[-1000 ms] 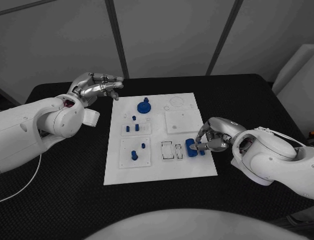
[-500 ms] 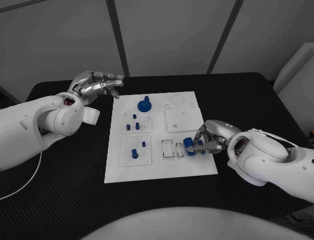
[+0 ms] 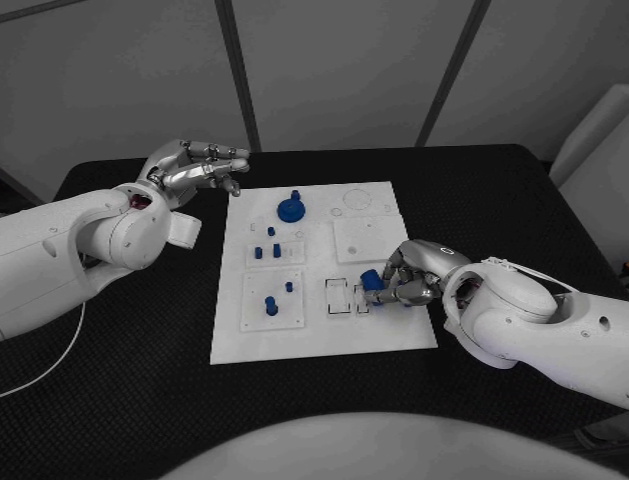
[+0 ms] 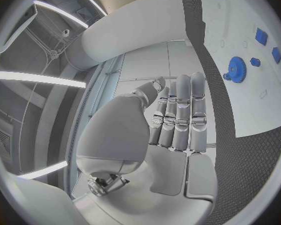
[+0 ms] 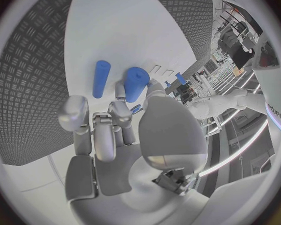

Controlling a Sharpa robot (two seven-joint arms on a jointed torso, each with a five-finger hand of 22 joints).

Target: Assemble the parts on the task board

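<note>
Task board flat on black textured table

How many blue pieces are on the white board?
About 8, though the right hand may hide more: a gear at the far end, three small pegs below it, two pieces in the near-left block, and two cylinders at that hand's fingers.

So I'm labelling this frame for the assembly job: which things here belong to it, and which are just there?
Belonging to the job:
- task board
- blue cylinder held by the right hand
- second blue cylinder lying on the board
- blue gear
- small blue pieces

Just there:
- black table
- left hand, off the board, holding nothing
</note>
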